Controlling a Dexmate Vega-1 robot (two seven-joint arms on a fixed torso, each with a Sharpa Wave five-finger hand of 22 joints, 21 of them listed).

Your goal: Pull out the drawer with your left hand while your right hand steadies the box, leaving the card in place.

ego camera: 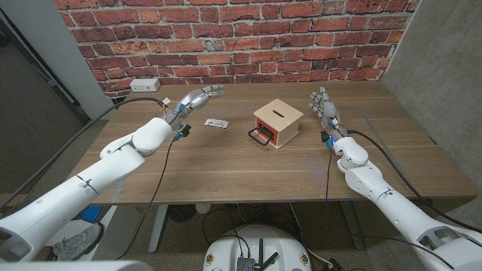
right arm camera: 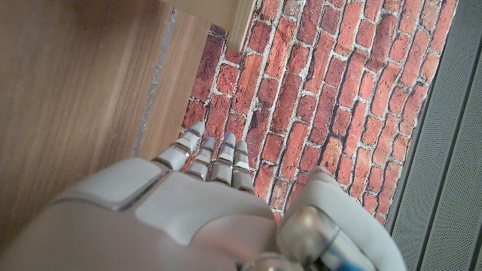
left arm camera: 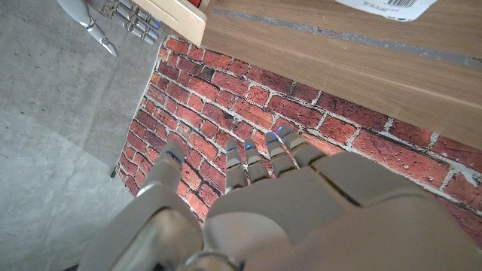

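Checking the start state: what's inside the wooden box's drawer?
Cannot tell. The wooden box has its red drawer pushed in, so the contents are covered. Only the black handle and a top slot show.

- The small wooden box with a slotted lid (ego camera: 279,123) is showing its red drawer front with a black handle (ego camera: 263,135); the drawer's interior is staying hidden.
- The small white card (ego camera: 216,123) is lying on the wooden table (ego camera: 226,165); its print is appearing too small to read.
- In the left wrist view, the picture edge is cutting off the card (left arm camera: 384,7) and the box corner (left arm camera: 177,16).
- In the right wrist view, the table surface (right arm camera: 68,90) is appearing blurred.
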